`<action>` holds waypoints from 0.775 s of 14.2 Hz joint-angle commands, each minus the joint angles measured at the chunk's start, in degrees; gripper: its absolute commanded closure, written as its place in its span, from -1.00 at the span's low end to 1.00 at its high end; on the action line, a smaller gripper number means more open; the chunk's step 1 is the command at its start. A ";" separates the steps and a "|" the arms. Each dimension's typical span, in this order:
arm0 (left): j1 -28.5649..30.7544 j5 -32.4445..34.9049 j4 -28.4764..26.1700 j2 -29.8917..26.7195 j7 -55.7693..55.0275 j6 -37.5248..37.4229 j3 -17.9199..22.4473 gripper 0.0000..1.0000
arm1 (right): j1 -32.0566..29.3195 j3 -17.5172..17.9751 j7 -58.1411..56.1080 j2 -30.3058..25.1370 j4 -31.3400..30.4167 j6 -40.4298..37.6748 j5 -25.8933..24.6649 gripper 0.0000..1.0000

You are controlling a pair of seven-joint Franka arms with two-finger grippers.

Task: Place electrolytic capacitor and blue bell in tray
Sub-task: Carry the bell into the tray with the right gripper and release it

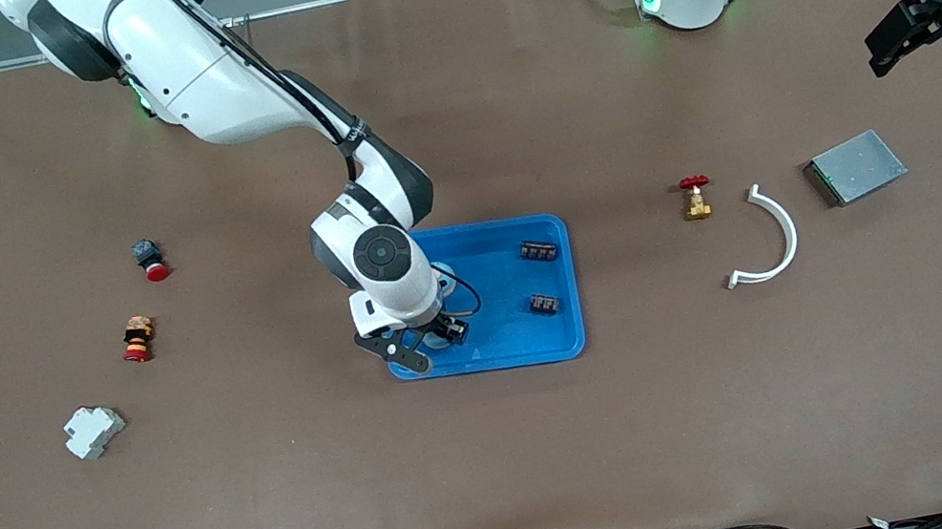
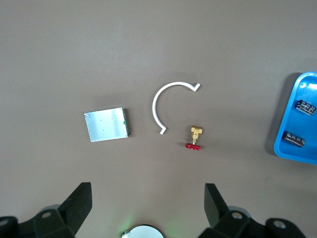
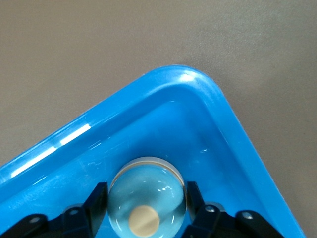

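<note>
The blue tray (image 1: 507,357) lies mid-table. My right gripper (image 1: 430,335) is down inside its corner nearest the front camera, at the right arm's end. Its fingers (image 3: 97,203) are opening around the pale blue domed bell (image 3: 147,191), which sits on the tray floor (image 3: 163,124). Two dark electrolytic capacitors (image 1: 538,250) (image 1: 545,302) lie in the tray toward the left arm's end; the left wrist view shows these capacitors (image 2: 306,106) too. My left gripper (image 1: 879,52) waits open and empty, high over the table at the left arm's end, with its fingers (image 2: 79,201) wide apart.
A brass valve with a red handle (image 1: 696,198), a white curved strip (image 1: 771,236) and a grey metal box (image 1: 855,167) lie toward the left arm's end. Two red-capped buttons (image 1: 149,259) (image 1: 138,340) and a white block (image 1: 94,431) lie toward the right arm's end.
</note>
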 commanded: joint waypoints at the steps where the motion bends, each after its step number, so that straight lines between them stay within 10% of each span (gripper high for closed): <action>1: -1.87 -1.14 -2.32 -2.89 1.29 0.04 2.52 -1.00 | 0.67 -0.60 1.68 0.87 1.65 -0.20 -3.24 -1.00; 11: -2.40 -1.14 -3.03 -4.30 1.47 0.48 3.50 -1.00 | -1.86 -0.07 -8.58 -3.34 6.75 -17.85 -2.37 -1.00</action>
